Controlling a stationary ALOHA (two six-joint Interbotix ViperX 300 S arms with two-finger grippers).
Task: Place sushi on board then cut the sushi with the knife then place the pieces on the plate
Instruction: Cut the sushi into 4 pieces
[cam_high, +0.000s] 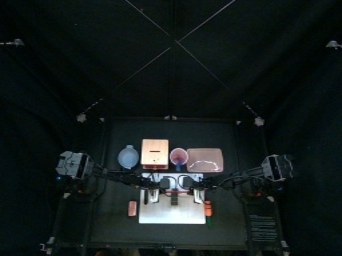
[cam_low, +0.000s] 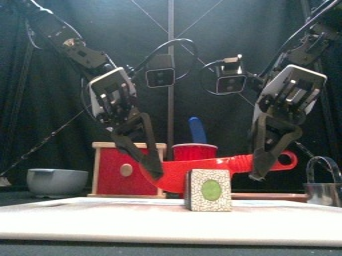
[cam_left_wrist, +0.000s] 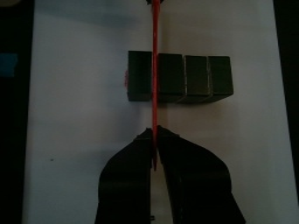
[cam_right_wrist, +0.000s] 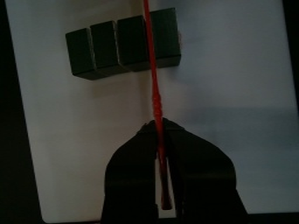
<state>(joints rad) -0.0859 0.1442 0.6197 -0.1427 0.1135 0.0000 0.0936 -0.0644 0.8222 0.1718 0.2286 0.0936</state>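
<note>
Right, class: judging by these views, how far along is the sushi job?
Done: the sushi roll lies on the white board. In hand: the left gripper and right gripper hold the red knife by its ends across the roll. Left: the blocks sit together uncut, and the pink tray shows no pieces.

No writing, number, brand or sign can be read in any view. The nearest thing to a mark is the block of small white print at the table's front right; the end face of the sushi roll, just below and between the left gripper and the right gripper, is a plain green round on speckled white. The red knife, pinched in both, shows bare plastic.
</note>
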